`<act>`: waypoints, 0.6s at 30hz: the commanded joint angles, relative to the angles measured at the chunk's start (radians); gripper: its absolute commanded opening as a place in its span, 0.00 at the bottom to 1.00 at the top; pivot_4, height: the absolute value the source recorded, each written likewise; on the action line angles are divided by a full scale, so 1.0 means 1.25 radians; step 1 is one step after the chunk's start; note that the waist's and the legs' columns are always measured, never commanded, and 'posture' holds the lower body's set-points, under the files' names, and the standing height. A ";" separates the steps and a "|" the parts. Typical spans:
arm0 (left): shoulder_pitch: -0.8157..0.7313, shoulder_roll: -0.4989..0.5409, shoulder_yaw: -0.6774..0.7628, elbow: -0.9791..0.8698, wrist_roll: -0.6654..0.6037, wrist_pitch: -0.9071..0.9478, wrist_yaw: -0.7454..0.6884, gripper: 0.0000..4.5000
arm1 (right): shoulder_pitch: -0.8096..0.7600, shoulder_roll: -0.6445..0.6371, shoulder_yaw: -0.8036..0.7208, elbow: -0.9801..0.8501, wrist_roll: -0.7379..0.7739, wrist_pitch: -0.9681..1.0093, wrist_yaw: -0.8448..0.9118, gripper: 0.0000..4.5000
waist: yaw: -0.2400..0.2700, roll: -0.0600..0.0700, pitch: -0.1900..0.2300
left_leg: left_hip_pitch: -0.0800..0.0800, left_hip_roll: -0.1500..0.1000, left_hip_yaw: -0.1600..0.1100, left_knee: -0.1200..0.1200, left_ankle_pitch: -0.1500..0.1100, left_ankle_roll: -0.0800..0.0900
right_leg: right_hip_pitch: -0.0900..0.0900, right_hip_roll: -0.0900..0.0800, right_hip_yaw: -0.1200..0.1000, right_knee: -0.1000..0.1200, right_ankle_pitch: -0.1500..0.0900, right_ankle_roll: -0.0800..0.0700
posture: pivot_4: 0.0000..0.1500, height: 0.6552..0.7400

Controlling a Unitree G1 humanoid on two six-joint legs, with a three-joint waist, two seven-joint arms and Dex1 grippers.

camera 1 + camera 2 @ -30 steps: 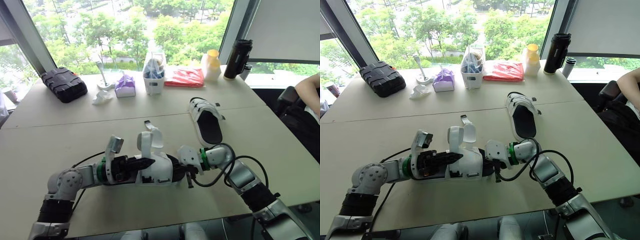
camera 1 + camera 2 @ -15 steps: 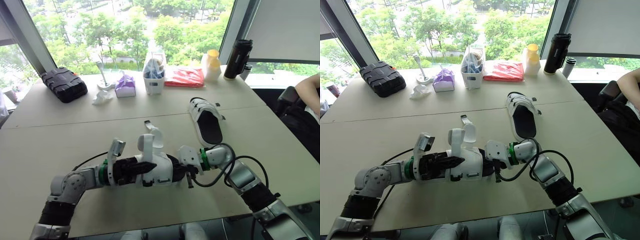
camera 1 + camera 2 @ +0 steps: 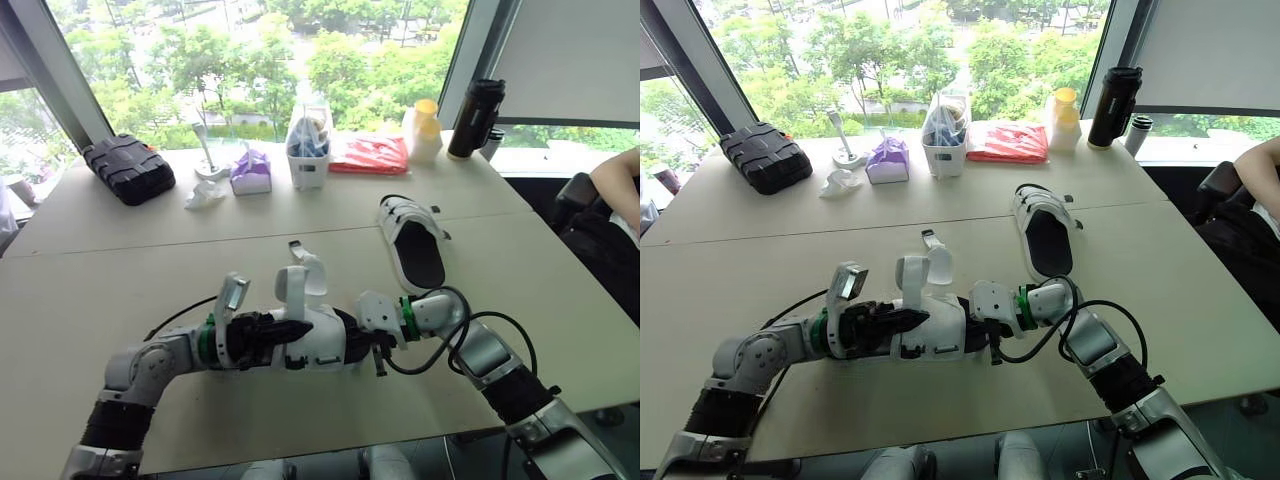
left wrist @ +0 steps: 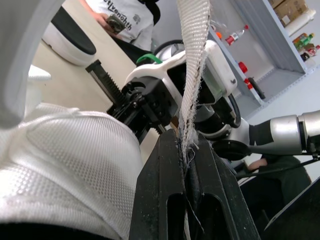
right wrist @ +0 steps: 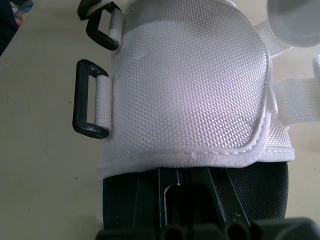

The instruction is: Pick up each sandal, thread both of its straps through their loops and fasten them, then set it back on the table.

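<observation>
**Q:** What did each gripper hold?

**A:** The left gripper [image 4: 186, 146] was closed tight on the frayed end of a white webbing strap [image 4: 194, 60], which ran up and away from the fingertips. The right gripper [image 5: 189, 176] was closed on the black sole edge of the near sandal [image 3: 312, 338], just behind the white mesh upper. The sandal lay between the two grippers, low over the front part of the desk [image 3: 110, 275].

**Q:** How far along was the task?

**A:** Early, by the look of it. One black loop [image 5: 89, 100] on the near sandal's side stood empty, with a strap's dark tip through the other. Its straps stood up loose, so fastening of both was judged undone. The far sandal [image 3: 412, 250] lay flat on the desk, well apart from both grippers. Whether its straps were fastened could not be told.

**Q:** What did one view add to another?

**A:** The right wrist view gave the loops plainly. The left wrist view gave the pinch on the strap end. The eye views placed both sandals on the desk and showed the loose straps raised.
</observation>
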 commanded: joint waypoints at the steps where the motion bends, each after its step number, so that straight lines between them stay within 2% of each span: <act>1: -0.006 0.000 0.018 0.005 -0.009 -0.004 -0.004 0.02 | 0.018 -0.002 0.026 0.009 -0.028 0.009 0.001 0.00 | 0.000 0.000 0.000 | 0.000 0.000 0.000 0.000 0.000 0.000 | 0.000 0.000 0.000 0.000 0.000 0.000 | 1.00 1.00; 18: 0.002 -0.021 0.002 -0.009 0.025 -0.061 -0.008 0.02 | 0.020 -0.004 0.022 0.010 -0.031 0.009 0.002 0.00 | 0.001 0.000 0.000 | 0.000 0.000 0.000 0.000 0.000 0.000 | 0.000 0.000 0.000 0.000 0.000 0.000 | 1.00 1.00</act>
